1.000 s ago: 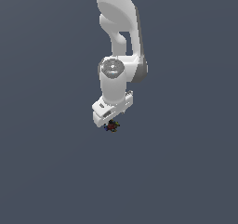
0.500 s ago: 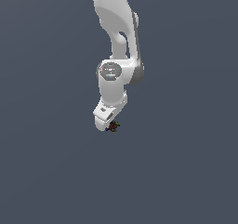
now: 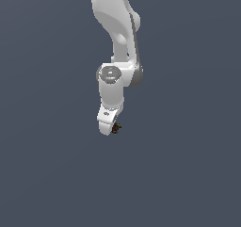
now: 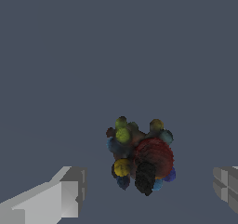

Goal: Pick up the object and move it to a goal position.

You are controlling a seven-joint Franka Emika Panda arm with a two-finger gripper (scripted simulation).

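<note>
And here's the arm (image 3: 115, 42) hanging straight down over a plain grey floor (image 3: 47, 174), the white claw (image 3: 109, 125) at its lowest point. Just off the claw's tip, toward the exterior view's right, sits the clump (image 3: 116, 127), tiny against all that white.

Over to the wrist view: one finger (image 4: 56, 195) on one side, the clump (image 4: 139, 155) in the middle, the other finger (image 4: 227, 186) well out on the far side. Wide open, that claw, holding nothing, clear grey between each finger and the target. The clump sits a touch nearer the first finger than the second, so not quite centred. It's a dark knot studded with yellow, blue and teal blobs, one big red ball and a black lump.

This reads as the approach, fingers straddling but no grasp yet. Next call, I'd say: settle a bit lower, centre up, then squeeze gently, since a lumpy thing like this could squirt sideways.

No goal marker shows. No brand, label or writing anywhere.
</note>
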